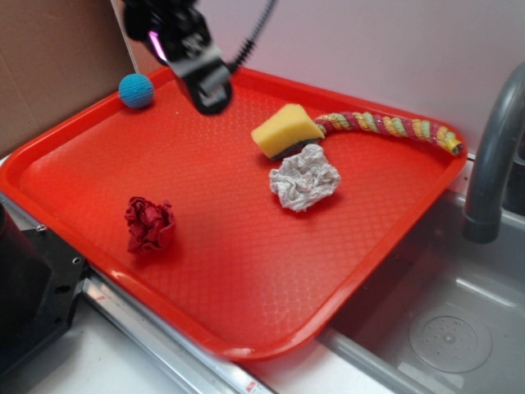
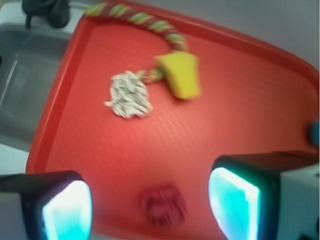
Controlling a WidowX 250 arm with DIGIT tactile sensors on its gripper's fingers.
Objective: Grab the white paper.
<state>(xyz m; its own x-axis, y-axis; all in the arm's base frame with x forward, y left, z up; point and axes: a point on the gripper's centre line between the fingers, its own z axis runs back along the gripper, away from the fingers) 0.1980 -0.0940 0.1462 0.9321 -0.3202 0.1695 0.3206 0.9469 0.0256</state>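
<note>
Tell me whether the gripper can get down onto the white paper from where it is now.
Probably yes. The gripper hangs open above the tray, holding nothing, and the white paper lies uncovered. The yellow sponge sits close behind it, so the fingers have little room on that side.

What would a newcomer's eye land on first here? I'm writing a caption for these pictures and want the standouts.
The big red tray fills the scene, beside a steel sink. Near its middle-right lies the white paper, a crumpled ball right by a yellow sponge and a braided rope. A dark red wrinkly ball sits apart toward the front left, and the open gripper hangs above the back of the tray.
</note>
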